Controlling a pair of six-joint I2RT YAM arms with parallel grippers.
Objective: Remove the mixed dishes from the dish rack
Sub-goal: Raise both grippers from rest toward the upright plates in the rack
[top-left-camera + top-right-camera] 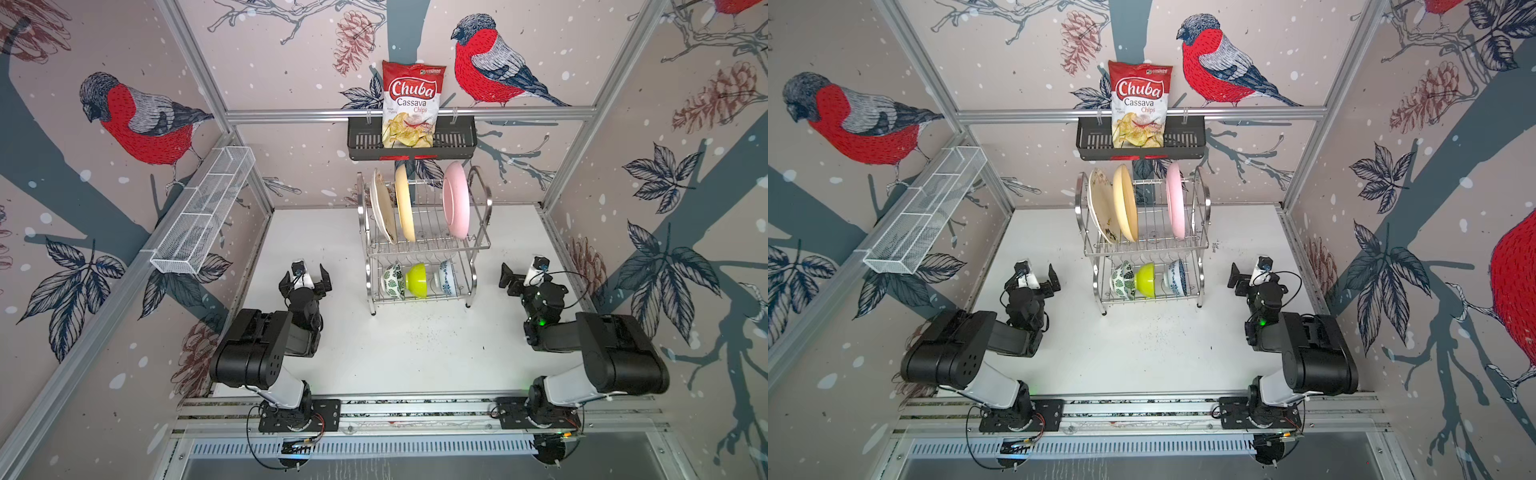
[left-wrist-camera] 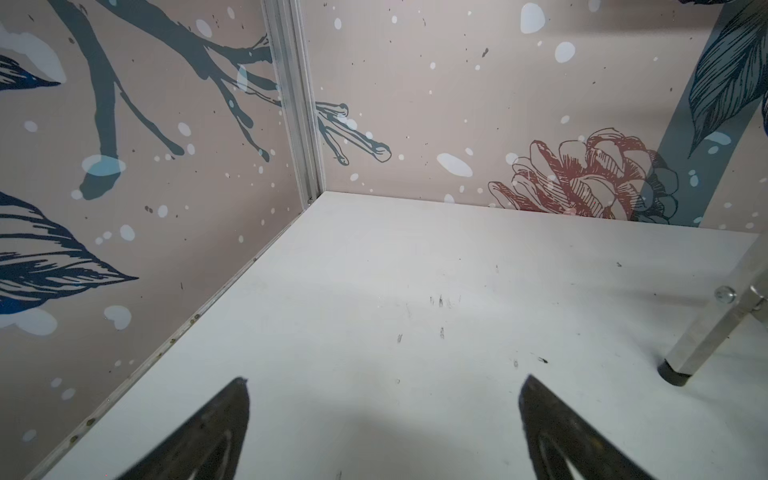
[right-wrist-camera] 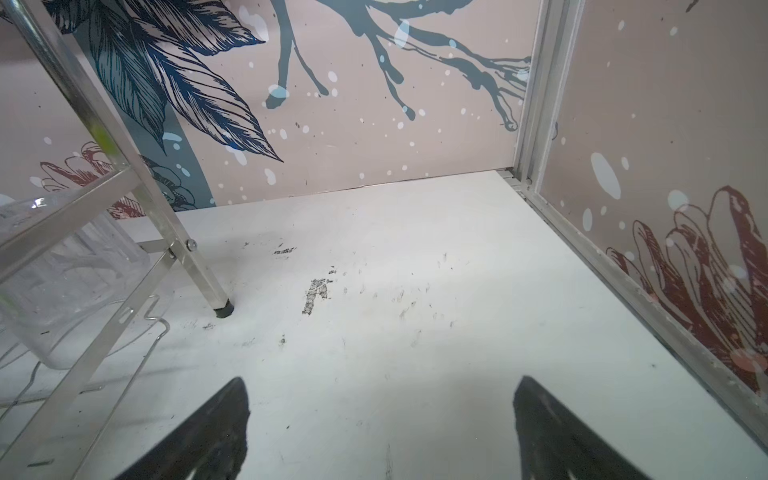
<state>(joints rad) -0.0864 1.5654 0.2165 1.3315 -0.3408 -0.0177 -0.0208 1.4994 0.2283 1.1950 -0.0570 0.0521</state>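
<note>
Dish rack mid-frame, smack between left gripper and right gripper, both gaping empty, slightly nearer the right.

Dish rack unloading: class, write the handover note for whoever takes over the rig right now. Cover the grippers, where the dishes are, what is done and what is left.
Left gripper: open, empty, left of the dish rack in both top views.
Right gripper: open, empty, on the rack's right.
Upper tier: cream floral plate, pale yellow plate and pink plate, all on edge.
Lower tier: green-leaf bowl, lime green bowl, blue-patterned bowl.
A clear glass tumbler shows low in the rack; any others cannot be counted.
Done: nothing is out on the table.
Left: every dish.
</note>
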